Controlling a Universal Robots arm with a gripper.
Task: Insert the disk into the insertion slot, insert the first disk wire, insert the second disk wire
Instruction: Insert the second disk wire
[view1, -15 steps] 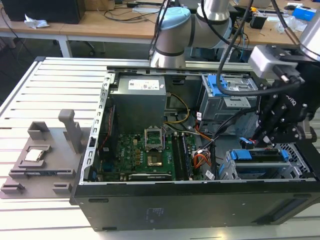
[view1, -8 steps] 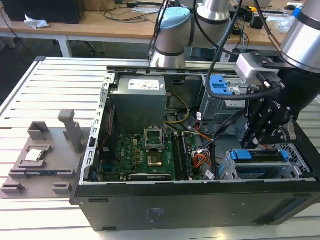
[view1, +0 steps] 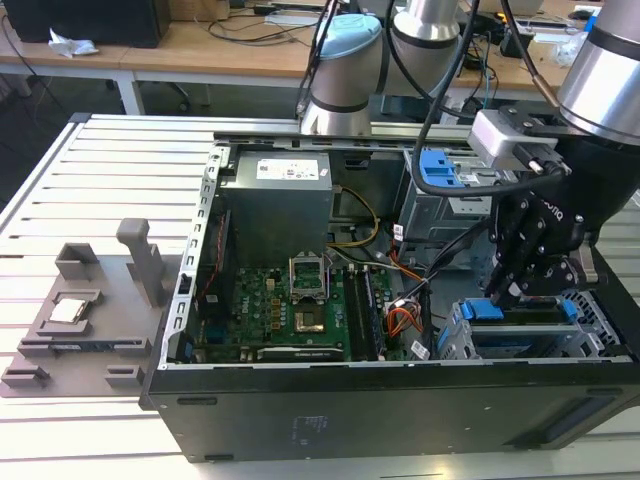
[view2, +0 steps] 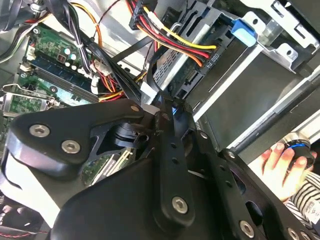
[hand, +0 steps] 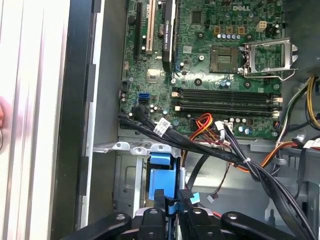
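I have the gripper (hand: 171, 202) part open at the blue carrier end of the disk (hand: 162, 170), which lies in the insertion slot (hand: 125, 148). A black cable bundle (hand: 210, 150) crosses just beyond the gripper.

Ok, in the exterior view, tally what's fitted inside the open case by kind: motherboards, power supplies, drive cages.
Motherboard: 1
Power supply: 1
Drive cages: 2, the tall grey cage and the low silver cage
Total: 4
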